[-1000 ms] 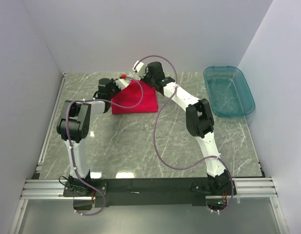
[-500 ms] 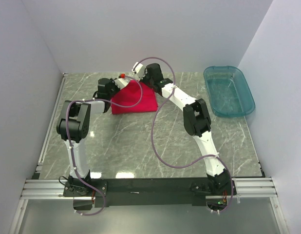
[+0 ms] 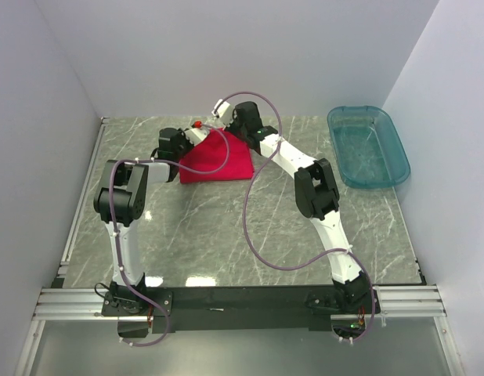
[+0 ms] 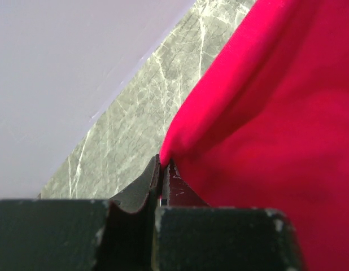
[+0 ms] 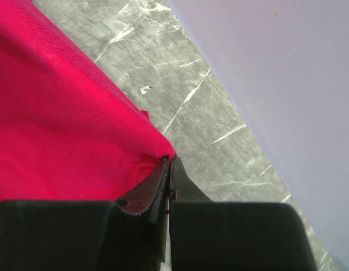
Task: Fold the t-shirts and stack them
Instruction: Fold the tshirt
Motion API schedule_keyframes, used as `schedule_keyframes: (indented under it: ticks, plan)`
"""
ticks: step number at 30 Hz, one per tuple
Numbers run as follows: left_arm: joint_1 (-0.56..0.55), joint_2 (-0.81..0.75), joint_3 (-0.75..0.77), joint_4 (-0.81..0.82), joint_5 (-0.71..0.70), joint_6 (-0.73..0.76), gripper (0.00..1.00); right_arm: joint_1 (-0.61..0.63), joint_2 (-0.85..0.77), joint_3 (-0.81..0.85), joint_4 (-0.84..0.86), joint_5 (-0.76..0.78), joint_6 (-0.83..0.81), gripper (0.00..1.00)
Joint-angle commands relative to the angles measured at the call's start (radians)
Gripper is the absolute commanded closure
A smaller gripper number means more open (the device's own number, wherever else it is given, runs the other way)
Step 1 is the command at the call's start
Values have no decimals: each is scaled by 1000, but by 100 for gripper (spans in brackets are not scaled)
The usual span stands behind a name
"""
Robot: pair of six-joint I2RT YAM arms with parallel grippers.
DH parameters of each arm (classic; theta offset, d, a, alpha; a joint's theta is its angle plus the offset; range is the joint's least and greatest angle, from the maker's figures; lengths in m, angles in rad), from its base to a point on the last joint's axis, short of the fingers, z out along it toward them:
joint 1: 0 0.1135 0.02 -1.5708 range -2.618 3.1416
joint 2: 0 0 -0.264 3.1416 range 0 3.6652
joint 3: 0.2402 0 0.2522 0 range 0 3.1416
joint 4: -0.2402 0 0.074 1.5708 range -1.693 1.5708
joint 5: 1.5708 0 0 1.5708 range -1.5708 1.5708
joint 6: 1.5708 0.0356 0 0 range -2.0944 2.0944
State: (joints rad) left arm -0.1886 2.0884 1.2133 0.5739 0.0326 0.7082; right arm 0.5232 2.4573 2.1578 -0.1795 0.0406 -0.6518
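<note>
We had one red t-shirt (image 3: 218, 163) at the far edge of the table (image 3: 226, 235), left of the middle. Its near hem lay flat on the marble, while its far side was lifted into a ridge, so the cloth sloped down toward the arms' bases. We counted just that one shirt.

Around it, a teal see-through tub (image 3: 367, 146) sat well apart at the far right corner, its outer side up against the right wall. Pale walls closed in the far, left and right sides. A purple cable (image 3: 213, 168) from the left arm drooped across the front of the shirt in the overhead view, and the right arm's own cable looped down over the middle of the table.

Both arms reached far forward. The left one rose from its base, bent at the elbow near the left edge and ran in to the shirt's left side. The right one stretched diagonally from the near right to the shirt's far right corner.

The left gripper (image 4: 161, 164) was clamped tight on a pinch of the red cloth, jaws pressed together with fabric bunched at the tips. The right gripper (image 5: 169, 161) was likewise closed on a corner of the shirt, held above the marble close to the far wall.

Two arms, two grips, one tub.
</note>
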Motion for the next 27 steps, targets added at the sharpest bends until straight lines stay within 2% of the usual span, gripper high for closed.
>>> schedule_keyframes:
  ticks: [1, 4, 6, 7, 8, 9, 12, 14, 15, 19, 22, 24, 27]
  plan:
    - [11, 5, 43, 44, 9, -33, 100, -6, -9, 1, 46, 45, -17, 100]
    - [11, 10, 46, 47, 10, -36, 100, -9, -4, -1, 49, 48, -20, 100]
    - [9, 13, 51, 55, 7, -50, 94, -6, 0, 4, 49, 53, -17, 100]
    - [9, 13, 57, 63, 4, -61, 88, -6, 8, 8, 48, 62, -14, 100]
    - [9, 12, 61, 69, -5, -71, 80, -8, 12, 11, 48, 70, -12, 94]
    - [9, 9, 71, 73, -29, -100, 64, -8, 19, 22, 46, 85, -9, 73]
    - [11, -8, 120, 67, -103, -165, 42, -9, 34, 31, 67, 154, 21, 38]
    - [12, -40, 143, 49, -128, -187, 36, -12, 37, 43, 63, 183, 47, 37]
    - [14, -51, 153, 35, -143, -223, 27, -20, 32, 51, 57, 183, 60, 33]
    - [17, -111, 216, -109, -206, -340, 15, -31, -36, 10, 11, 130, 122, 32]
    - [26, -163, 245, -291, -198, -495, 12, -48, -108, -35, -96, -104, 139, 29]
    - [44, -192, 256, -441, -140, -620, 12, -60, -133, -58, -135, -317, 153, 32]
    - [63, -229, 226, -537, -42, -772, 16, -83, -124, -14, -196, -458, 249, 36]
